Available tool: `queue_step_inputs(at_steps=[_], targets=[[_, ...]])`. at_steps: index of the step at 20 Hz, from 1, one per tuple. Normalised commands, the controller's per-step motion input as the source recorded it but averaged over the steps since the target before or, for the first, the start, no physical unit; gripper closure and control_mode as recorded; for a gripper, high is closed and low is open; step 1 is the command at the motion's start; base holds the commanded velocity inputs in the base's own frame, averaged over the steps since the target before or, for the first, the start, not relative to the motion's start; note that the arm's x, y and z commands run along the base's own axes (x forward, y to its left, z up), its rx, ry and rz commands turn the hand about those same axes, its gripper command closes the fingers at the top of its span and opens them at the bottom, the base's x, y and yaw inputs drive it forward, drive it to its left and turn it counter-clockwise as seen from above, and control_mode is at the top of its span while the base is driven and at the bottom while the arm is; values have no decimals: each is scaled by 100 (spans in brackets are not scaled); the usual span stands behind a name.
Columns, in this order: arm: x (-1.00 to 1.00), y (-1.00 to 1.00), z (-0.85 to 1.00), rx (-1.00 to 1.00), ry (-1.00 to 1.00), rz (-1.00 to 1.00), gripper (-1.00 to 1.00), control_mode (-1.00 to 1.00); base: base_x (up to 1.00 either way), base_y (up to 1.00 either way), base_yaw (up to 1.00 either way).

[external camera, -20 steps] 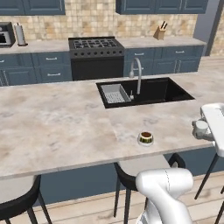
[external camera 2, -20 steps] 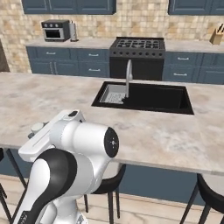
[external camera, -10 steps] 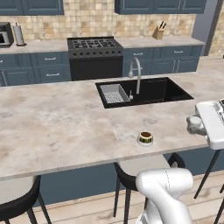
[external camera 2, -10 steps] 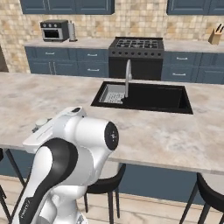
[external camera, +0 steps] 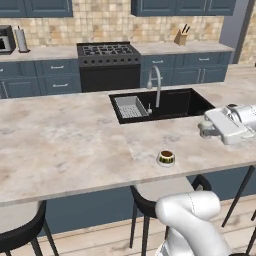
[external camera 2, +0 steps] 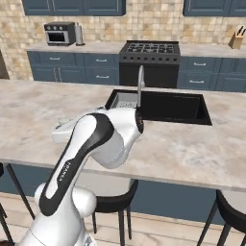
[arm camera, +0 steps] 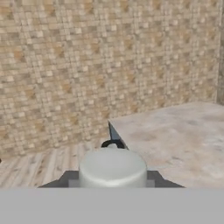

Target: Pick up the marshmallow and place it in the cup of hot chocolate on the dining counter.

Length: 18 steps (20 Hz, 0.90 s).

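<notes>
We see the marshmallow [arm camera: 112, 168] clamped in our gripper [external camera: 206, 129], a pale stubby cylinder between the two dark fingertips [arm camera: 65, 178], held out over the dining counter [external camera: 70, 145] at about three o'clock. The cup of hot chocolate [external camera: 166, 158] stands on the stone top at about eight o'clock from the gripper, with the sink [external camera: 165, 103] behind it at twelve
</notes>
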Motion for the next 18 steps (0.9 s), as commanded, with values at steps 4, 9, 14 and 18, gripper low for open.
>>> queue_step_inputs(at_steps=[4, 9, 14, 18], targets=[[50, -12, -29, 8, 9, 45, 100, -100, 0, 0, 0], [43, -9, -36, 11, 0, 36, 100, -100, 0, 0, 0], [19, -23, -55, 1, -10, 12, 100, -100, 0, 0, 0], [3, -4, -41, 0, -3, 0, 100, -100, 0, 0, 0]])
